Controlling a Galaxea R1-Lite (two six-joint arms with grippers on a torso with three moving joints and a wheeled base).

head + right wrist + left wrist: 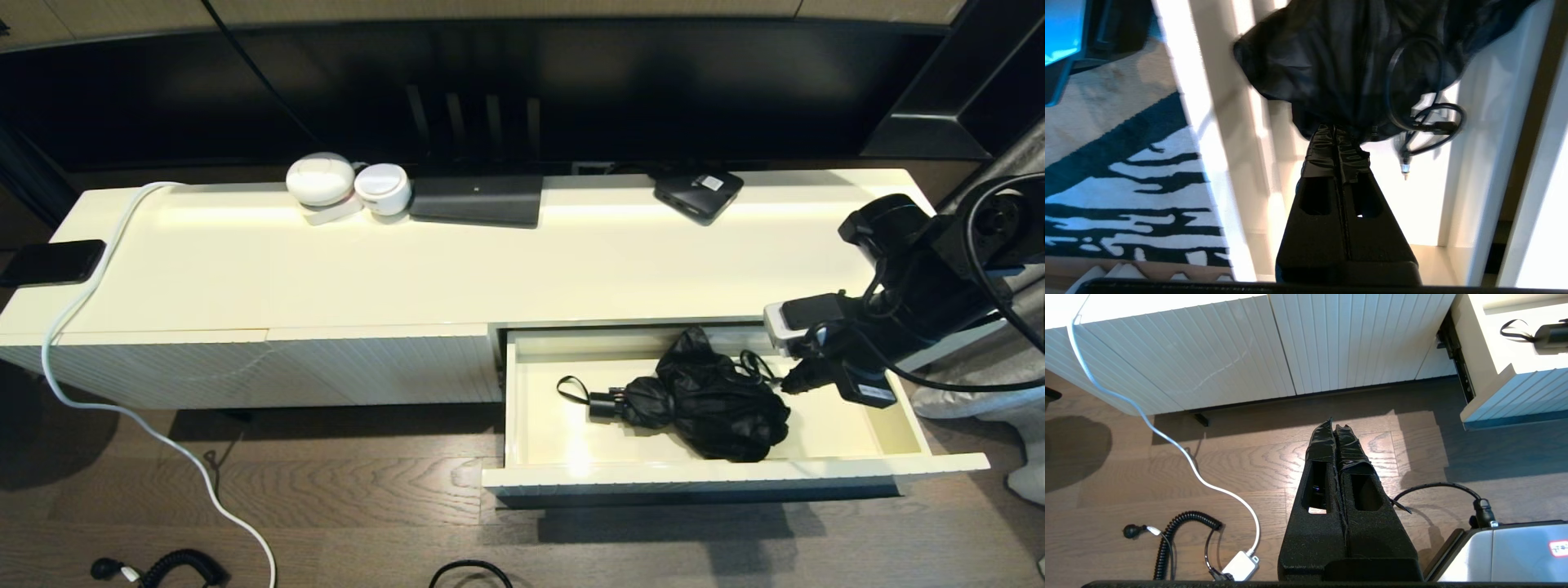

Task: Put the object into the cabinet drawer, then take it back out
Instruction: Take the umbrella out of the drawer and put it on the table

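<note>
The cabinet drawer (pixel 735 475) stands pulled out at the right of the low white cabinet, its cream floor (pixel 1412 204) showing. A crumpled black folding umbrella (pixel 710 404) lies inside, its strap and handle pointing left. My right gripper (pixel 788 384) hangs over the drawer's right part, fingers pressed flush together. In the right wrist view its tips (pixel 1335 130) meet the edge of the umbrella cloth (pixel 1339 61); I cannot tell if any cloth is pinched. My left gripper (pixel 1333 422) is shut on nothing, parked above the wooden floor left of the drawer (pixel 1494 388).
A thin black cable (pixel 755 363) loops in the drawer beside the umbrella. On the cabinet top stand two white round devices (pixel 320 180), a black router (pixel 476 200) and a small black box (pixel 698 194). A white cord (pixel 82 327) trails down to the floor.
</note>
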